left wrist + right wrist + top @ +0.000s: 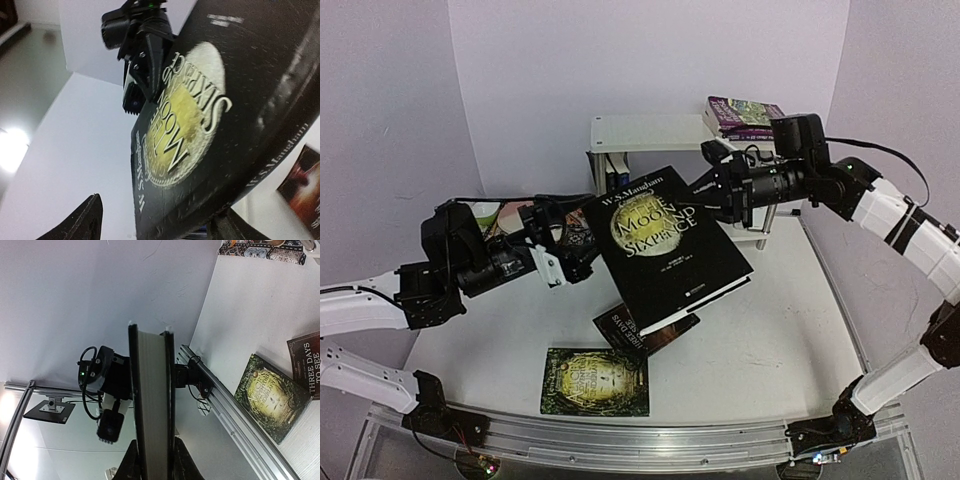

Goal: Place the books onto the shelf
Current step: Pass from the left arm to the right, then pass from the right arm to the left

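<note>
Holding the black book (670, 245) in mid-air between both arms looks like a transfer step. The grip appears to be passing to the arm nearer the shelf (640, 132).

**Right gripper (155, 457).** Its fingers are pressed against the two covers, with the page block between them. It is clamped on the book at the page-side edge, near the top corner. The book extends straight out from the jaws toward the left arm.

**Left gripper (160, 222).** Its fingers stand apart on either side of the spine edge. The gap looks wider than the book is thick, so this gripper is judged to carry no load. The book's weight is judged to rest on the right gripper alone.

**Book position.** The book hangs tilted, front cover up, above the table (790, 330). Its lower corner is over a brown book (642, 330) that lies flat. A green book (597, 382) lies flat just in front of that one. The shelf stands behind the held book, at the far side of the table. Purple books (745, 115) are stacked on the right end of its top tier.

**Purpose of the hold.** Gripping one edge leaves the spine side free, which would suit sliding the book onto a tier.
</note>
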